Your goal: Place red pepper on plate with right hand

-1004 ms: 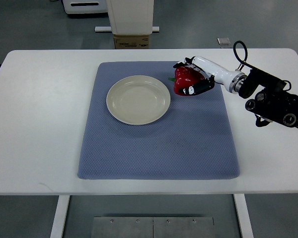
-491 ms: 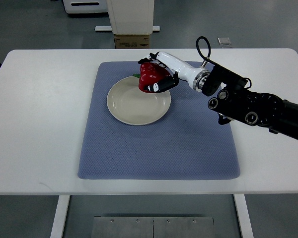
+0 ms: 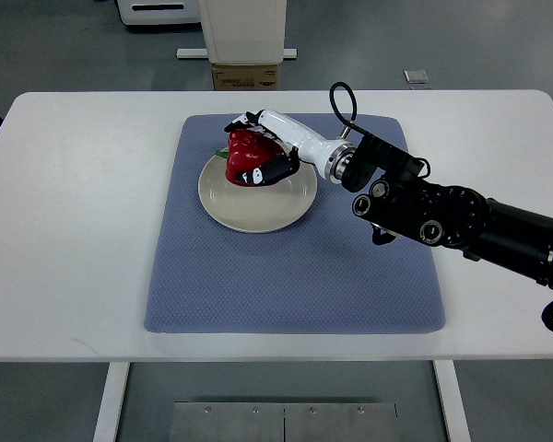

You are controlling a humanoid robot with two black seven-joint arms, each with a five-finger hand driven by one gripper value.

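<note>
Red pepper [image 3: 247, 157] sits gripped in the right hand [image 3: 258, 150], fingers curled around it from both sides, over the far part of the cream plate [image 3: 258, 207]. Whether it touches the plate cannot be told. Nearest the camera lies the blue mat's [image 3: 286, 285] bare front, on the white table [image 3: 64, 230]. The plate rests on the mat's far left. The black forearm [image 3: 461, 221] enters from the right edge. Beyond the table stands a cardboard box [image 3: 244, 76].

Red pepper [image 3: 247, 155], cream plate [image 3: 256, 204], blue mat [image 3: 286, 276] (fine dotted weave), white table [image 3: 74, 230].
</note>
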